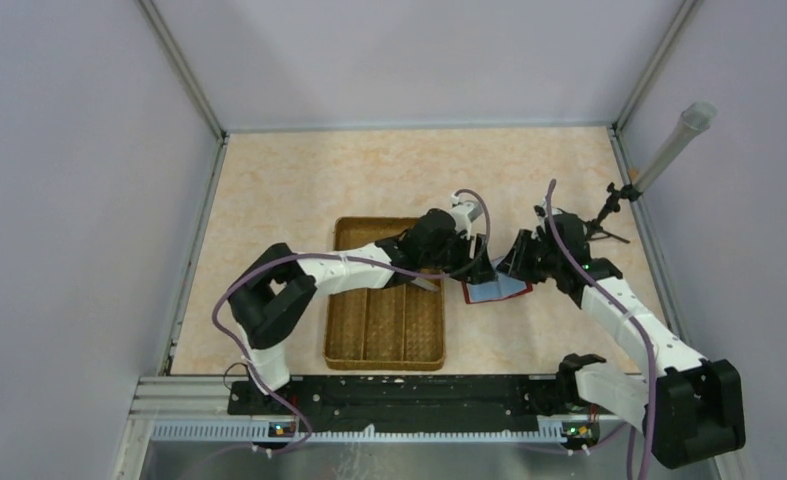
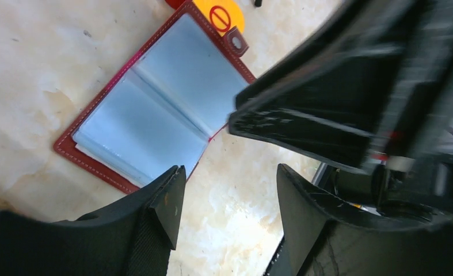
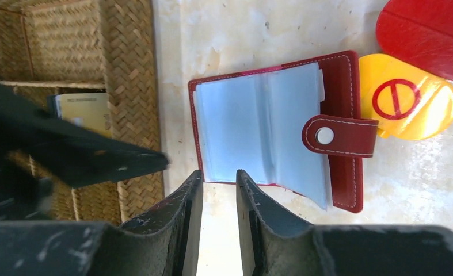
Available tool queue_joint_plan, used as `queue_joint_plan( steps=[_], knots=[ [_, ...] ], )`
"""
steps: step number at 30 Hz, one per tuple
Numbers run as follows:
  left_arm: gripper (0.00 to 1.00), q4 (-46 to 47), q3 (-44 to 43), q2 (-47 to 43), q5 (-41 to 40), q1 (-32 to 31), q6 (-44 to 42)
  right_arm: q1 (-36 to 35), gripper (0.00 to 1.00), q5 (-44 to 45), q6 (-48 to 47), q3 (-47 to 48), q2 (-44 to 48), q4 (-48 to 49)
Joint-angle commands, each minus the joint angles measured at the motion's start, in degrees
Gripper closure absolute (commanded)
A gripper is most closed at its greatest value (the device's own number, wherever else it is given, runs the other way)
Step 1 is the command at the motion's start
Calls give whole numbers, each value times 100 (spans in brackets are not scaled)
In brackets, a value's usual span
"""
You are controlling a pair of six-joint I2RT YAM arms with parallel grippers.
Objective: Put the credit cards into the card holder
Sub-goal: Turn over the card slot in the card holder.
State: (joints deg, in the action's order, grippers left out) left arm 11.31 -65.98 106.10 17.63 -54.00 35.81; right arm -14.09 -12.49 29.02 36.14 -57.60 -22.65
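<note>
Evidently, with left jaws spread and right jaws barely parted, the card holder (image 3: pixel 258 126) could be knocked askew by their crowding.

Red card holder (image 3: pixel 258 126) lies open, blue sleeves up; gold credit card (image 3: pixel 86 110) sits in woven tray (image 3: pixel 126 57).

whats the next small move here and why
Probably swing the left pincer over to the woven tray and grasp the gold card lying in it. The card holder already lies open with its sleeves up, and the left pincer looks open and empty, so a card seems needed first.
</note>
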Motion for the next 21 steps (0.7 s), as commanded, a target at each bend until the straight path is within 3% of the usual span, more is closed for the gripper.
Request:
queue_joint_plan(
  steps=[1, 7, 10, 14, 21],
  knots=[
    [35, -570, -222, -846, -322, -6, -443, 52, 73, -152, 7, -142, -350, 431],
    [25, -1655, -231, -1535, -419, 166, -651, 55, 73, 467, 7, -264, -779, 341],
    [18, -2283, -255, -1946, -378, 393, -750, 50, 65, 504, -205, -220, -720, 329],
    [9, -3410, -409, -2483, -409, 884, -1092, -7, 39, 413, -438, 98, -423, 125],
    [1, -4185, 89, -3340, -1001, 2458, -1679, -1286, 32, 1136, 259, 762, -164, -152]
  ],
)
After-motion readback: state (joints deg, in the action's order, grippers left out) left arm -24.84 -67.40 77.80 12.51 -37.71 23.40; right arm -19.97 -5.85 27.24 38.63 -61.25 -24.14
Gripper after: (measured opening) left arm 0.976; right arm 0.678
